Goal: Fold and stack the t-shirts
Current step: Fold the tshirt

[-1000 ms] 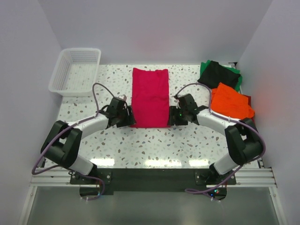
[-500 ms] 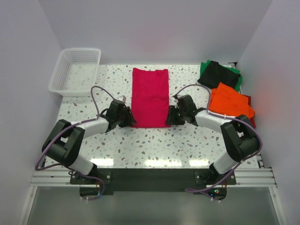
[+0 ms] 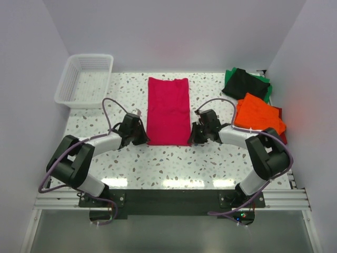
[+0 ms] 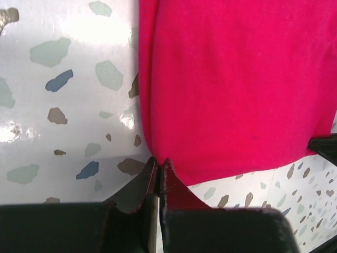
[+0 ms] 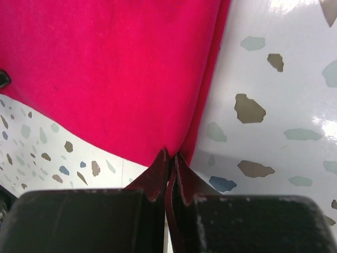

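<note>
A crimson-pink t-shirt [image 3: 168, 110] lies folded into a long strip in the middle of the table. My left gripper [image 3: 142, 136] is shut on its near left corner, and in the left wrist view the jaws [image 4: 158, 162] pinch the cloth [image 4: 237, 89] at their tips. At the near right corner my right gripper [image 3: 195, 134] is shut the same way, with the fabric [image 5: 116, 68] caught at its tips [image 5: 171, 155]. Orange [image 3: 258, 114], black [image 3: 242, 83] and green [image 3: 267, 90] t-shirts lie heaped at the far right.
A white mesh basket [image 3: 84, 80] stands at the far left corner. White walls close the table on the left, back and right. The speckled tabletop [image 3: 168, 163] shows bare between the shirt and the arm bases.
Both grippers slid in to the shirt's near corners and shut on them. The near edge of the shirt has drawn slightly narrower between them.
</note>
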You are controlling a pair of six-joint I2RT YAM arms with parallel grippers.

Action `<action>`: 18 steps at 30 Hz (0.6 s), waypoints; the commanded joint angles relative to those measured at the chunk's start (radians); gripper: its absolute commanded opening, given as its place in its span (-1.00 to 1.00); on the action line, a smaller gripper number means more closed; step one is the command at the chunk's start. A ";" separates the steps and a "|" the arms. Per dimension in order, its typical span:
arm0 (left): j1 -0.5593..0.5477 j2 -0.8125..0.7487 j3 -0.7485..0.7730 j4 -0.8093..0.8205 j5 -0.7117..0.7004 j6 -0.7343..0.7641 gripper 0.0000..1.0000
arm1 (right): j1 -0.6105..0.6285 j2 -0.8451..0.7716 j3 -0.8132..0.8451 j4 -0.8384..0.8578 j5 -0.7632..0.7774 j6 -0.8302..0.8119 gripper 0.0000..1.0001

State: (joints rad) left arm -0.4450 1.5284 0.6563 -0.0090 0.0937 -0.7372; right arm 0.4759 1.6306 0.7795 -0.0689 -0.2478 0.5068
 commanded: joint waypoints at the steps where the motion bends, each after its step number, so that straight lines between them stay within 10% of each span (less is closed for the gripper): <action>1: 0.006 -0.078 -0.035 -0.092 -0.009 0.030 -1.00 | 0.007 -0.060 -0.042 -0.041 -0.024 -0.007 -1.00; 18: -0.329 -0.424 -0.129 -0.385 -0.207 -0.290 -1.00 | 0.139 -0.494 -0.266 -0.235 -0.022 0.061 -1.00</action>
State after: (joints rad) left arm -0.6930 1.1679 0.5659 -0.2928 -0.0135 -0.8589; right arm 0.5507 1.2449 0.5449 -0.2077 -0.2920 0.5304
